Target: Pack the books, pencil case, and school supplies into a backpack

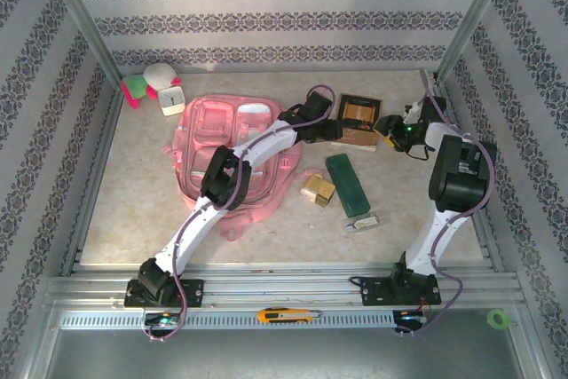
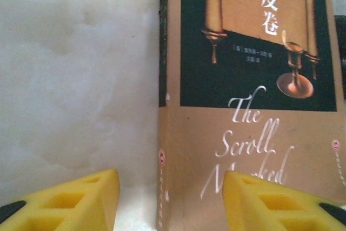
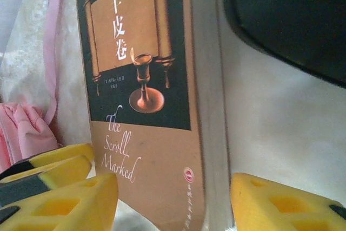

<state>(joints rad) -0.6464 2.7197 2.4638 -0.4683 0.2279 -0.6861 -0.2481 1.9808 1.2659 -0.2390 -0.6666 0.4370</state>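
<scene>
The brown book (image 1: 357, 120) with its orange-gold picture lies flat behind the dark green pencil case (image 1: 346, 184). My left gripper (image 1: 325, 127) reaches over the pink backpack (image 1: 222, 153) to the book's left edge. In the left wrist view the left gripper (image 2: 170, 201) is open astride the book's (image 2: 243, 79) spine, one finger on the table and one over the cover. My right gripper (image 1: 392, 130) is at the book's right edge. The right gripper (image 3: 173, 201) is open, and the book's (image 3: 140, 79) near end lies between its fingers, untouched on the page side. Gold-tan boxes (image 1: 318, 189) and a silver gadget (image 1: 364, 221) lie nearby.
A black oval object (image 3: 292, 20) sits just right of the book, close to my right gripper. A white clock (image 1: 169, 98) and a plush toy (image 1: 142, 84) stand at the back left. A utility knife (image 1: 286, 315) lies on the front rail.
</scene>
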